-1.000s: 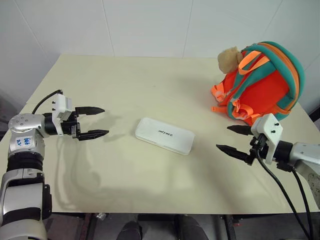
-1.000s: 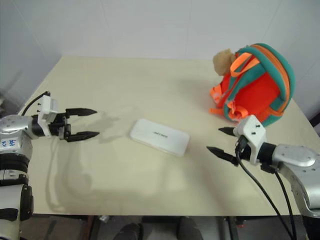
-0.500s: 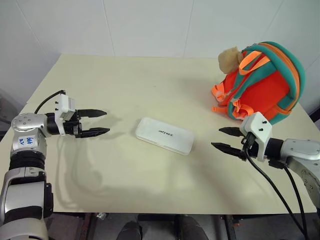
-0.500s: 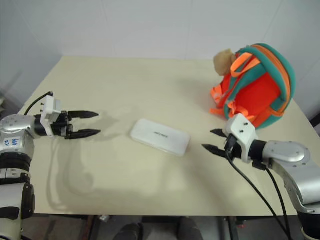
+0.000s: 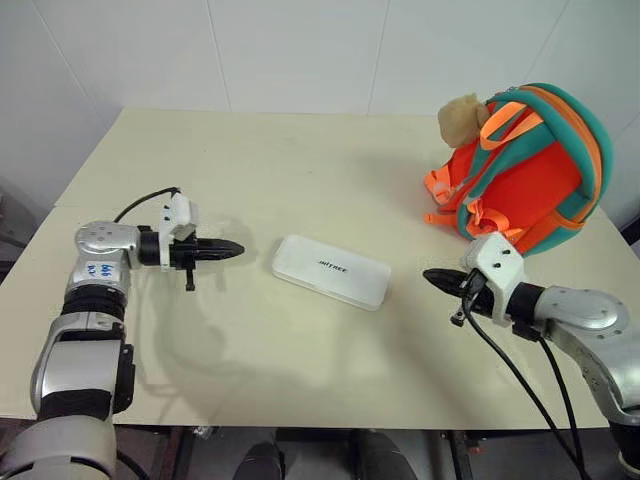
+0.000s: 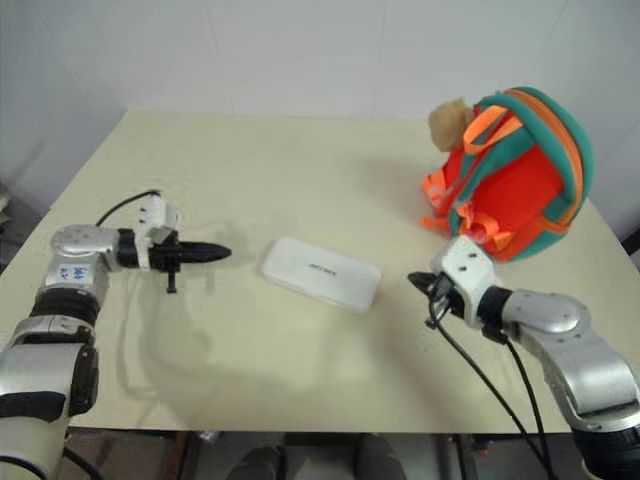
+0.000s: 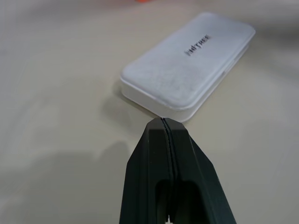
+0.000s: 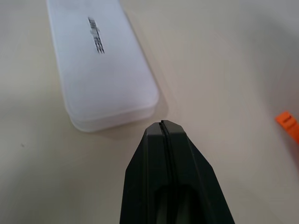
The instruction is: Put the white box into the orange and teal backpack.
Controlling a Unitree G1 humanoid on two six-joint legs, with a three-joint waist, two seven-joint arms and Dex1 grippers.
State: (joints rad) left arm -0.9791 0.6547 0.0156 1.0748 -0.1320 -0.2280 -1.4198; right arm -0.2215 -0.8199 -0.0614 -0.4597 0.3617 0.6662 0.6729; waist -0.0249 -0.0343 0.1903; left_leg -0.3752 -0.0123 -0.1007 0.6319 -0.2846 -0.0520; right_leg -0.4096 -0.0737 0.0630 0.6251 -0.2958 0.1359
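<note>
Grippers (image 5: 236, 249) (image 5: 432, 275) flanking white box (image 5: 331, 271)

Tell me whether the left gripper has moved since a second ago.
Yes. The left gripper has moved toward the white box, which lies where it was on the table, and its fingers have shut.

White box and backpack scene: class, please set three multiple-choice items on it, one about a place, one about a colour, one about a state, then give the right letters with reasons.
1. Where does the white box lie?
A. Inside the backpack
B. Flat on the table, between the two grippers
C. On the floor

2. What colours is the backpack?
A. Orange and teal
B. Black and grey
C. Blue and yellow

3. How are the fingers of the left gripper and right gripper?
A. Both wide open
B. Clamped on the box
C. Both shut, holding nothing

Answers:
1 B, the box rests on bare tabletop between them.
2 A, orange body with teal trim.
3 C, both wrist views show fingers pressed together short of the box.
</note>
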